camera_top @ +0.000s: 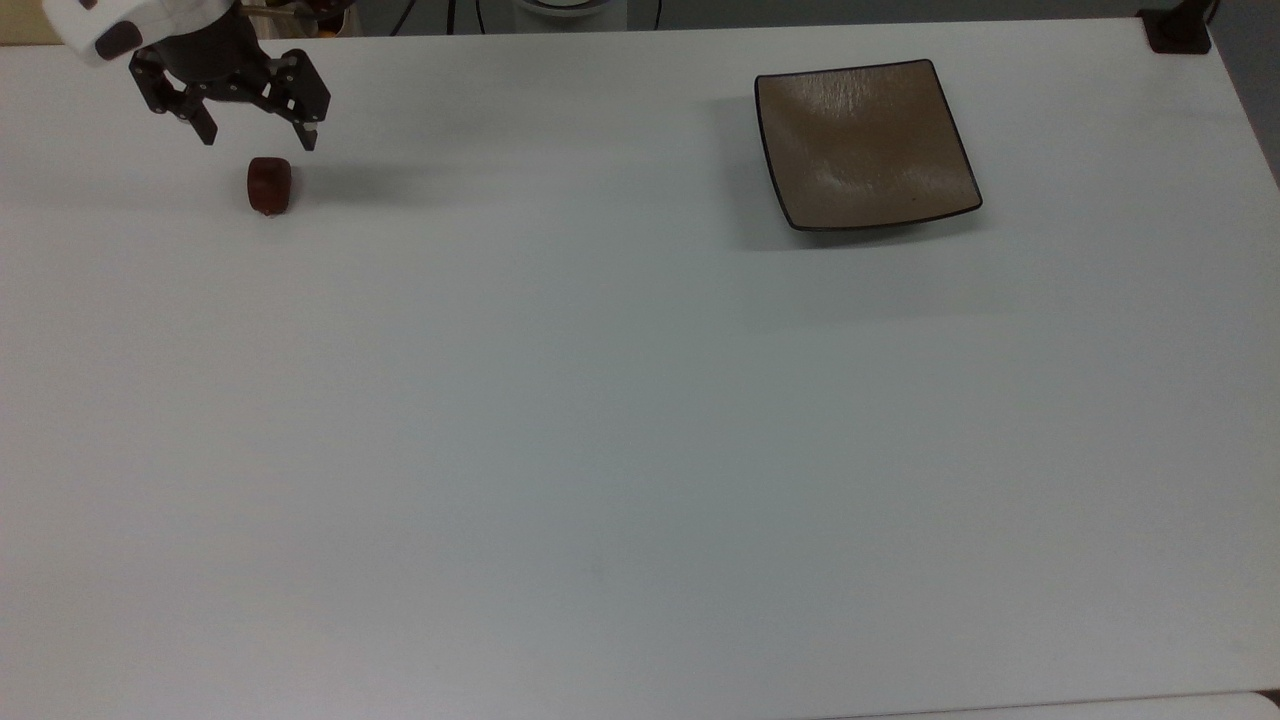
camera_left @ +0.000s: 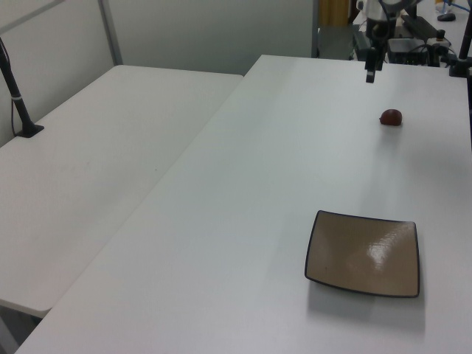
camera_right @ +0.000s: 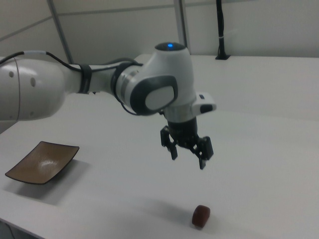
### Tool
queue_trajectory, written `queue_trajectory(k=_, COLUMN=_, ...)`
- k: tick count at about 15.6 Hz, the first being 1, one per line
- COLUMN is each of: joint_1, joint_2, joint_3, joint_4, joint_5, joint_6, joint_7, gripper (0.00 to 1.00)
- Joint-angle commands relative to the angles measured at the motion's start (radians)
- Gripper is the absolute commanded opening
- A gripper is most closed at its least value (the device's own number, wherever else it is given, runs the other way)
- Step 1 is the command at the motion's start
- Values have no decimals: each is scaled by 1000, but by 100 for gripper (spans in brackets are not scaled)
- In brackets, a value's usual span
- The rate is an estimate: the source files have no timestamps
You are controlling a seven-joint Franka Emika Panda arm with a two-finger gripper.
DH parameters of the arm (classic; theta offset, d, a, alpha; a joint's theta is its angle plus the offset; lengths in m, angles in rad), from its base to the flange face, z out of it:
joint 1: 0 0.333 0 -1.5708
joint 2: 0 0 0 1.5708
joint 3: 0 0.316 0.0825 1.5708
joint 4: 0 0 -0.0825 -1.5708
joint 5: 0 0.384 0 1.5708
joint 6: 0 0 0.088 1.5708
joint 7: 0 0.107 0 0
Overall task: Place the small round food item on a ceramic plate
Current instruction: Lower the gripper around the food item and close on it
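Observation:
The small round food item, a dark reddish-brown lump, lies on the white table near the top view's far left; it also appears as the lump and the lump. My gripper hangs open in the air just behind and above it, with nothing between its fingers. In the right view the gripper is clearly above the table, well apart from the lump. One dark finger shows in the left view. The square tan ceramic plate with a dark rim sits bare far off at the top view's upper right, seen also as the plate and the plate.
A black clamp base sits at the table's corner in the top view's upper right. A second white table adjoins on the left view's left, with a black post on it. The white arm reaches in from the right view's left.

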Motion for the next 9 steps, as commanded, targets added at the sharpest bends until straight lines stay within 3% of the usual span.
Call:
queue_trajectory(k=1, joint_1=4, joint_2=-7, joint_3=-29, joint_4=-83, joint_5=-12, joint_6=78, joint_7=-70, gripper=100)
queue_trajectory(k=6, joint_1=2, joint_2=18, joint_3=-36, joint_4=-167, joint_5=-16, joint_6=181, joint_7=-101, gripper=100)
queue_trajectory(k=9, joint_1=1, joint_2=41, joint_3=-36, joint_4=-197, joint_5=-59, joint_6=227, joint_7=-101, gripper=100)
